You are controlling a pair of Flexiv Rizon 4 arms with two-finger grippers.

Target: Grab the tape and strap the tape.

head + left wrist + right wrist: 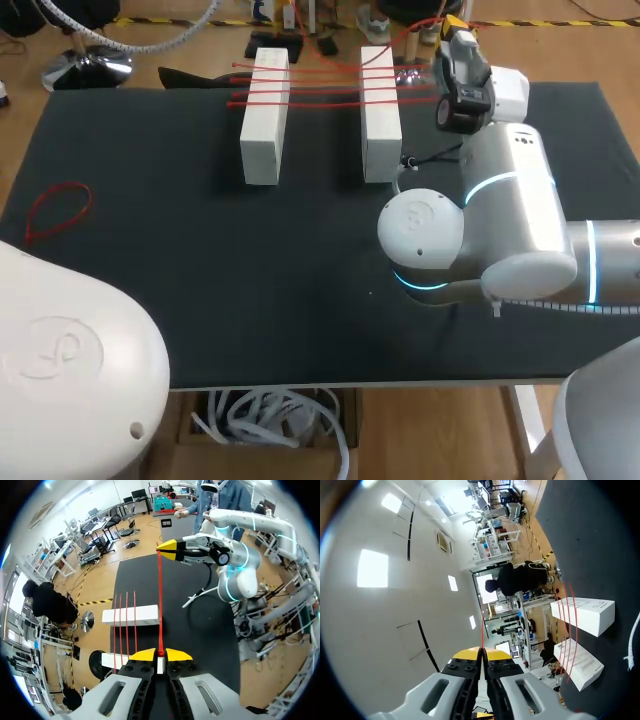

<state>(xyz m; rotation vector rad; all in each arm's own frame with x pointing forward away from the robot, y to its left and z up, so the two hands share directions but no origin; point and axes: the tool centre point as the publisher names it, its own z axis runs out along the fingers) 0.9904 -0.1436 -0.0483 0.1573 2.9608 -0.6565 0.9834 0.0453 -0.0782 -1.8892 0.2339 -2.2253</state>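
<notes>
Hanging slack, red strap (160, 595) is pinched at its ends by closed fingers of left gripper (160, 654) and right gripper (167, 550); judged light, flexible, slippery.

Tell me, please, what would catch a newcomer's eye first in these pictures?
In the left wrist view a red tie runs from the left gripper to the right gripper, each shut on one end. Beside it, more red ties lie across two white blocks at the far side of the black table. A red loop lies alone near its left edge.
</notes>
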